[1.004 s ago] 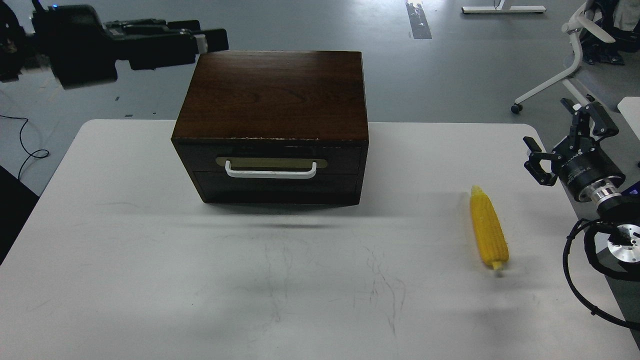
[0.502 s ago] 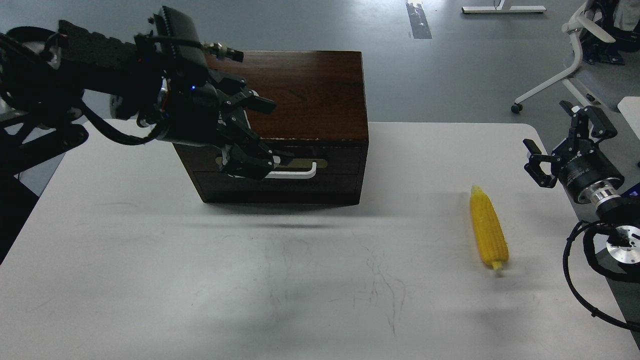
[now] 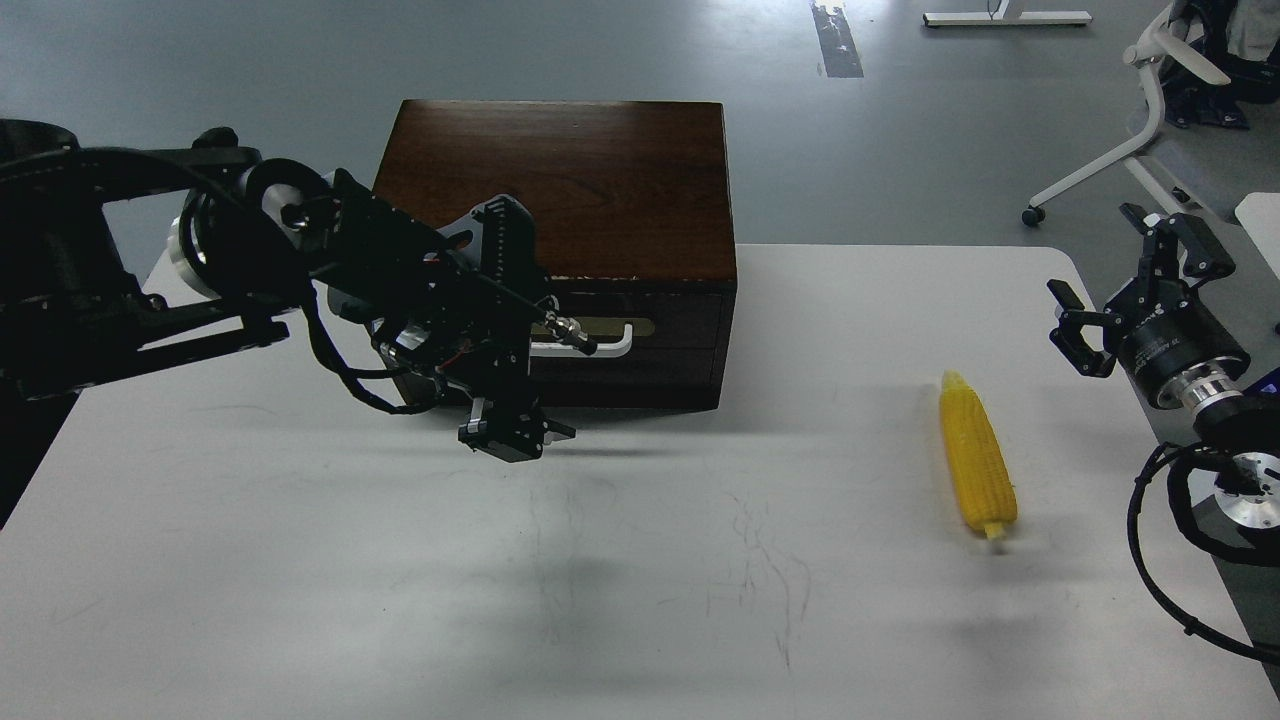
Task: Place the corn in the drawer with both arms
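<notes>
The yellow corn [image 3: 977,455] lies on the white table [image 3: 300,560] at the right, pale stub toward me. The dark brown box [image 3: 590,180] stands at the back middle. Its drawer [image 3: 660,350] is shut, and the white bar handle [image 3: 612,347] shows only at its right end. My left arm reaches across the box front and hides the drawer's left half. My left gripper [image 3: 510,438] hangs in front of the drawer, well above the table; its fingers cannot be told apart. My right gripper [image 3: 1128,272] is open and empty, up and to the right of the corn.
The table's right edge runs close under my right arm. A white office chair base [image 3: 1120,160] stands on the grey floor beyond the table at the right. A black cable [image 3: 60,290] lies on the floor at the left.
My left arm has swung from above the box's left rear corner down across the drawer front, and its gripper now hangs in front of the drawer. The right arm and the corn have not moved.
</notes>
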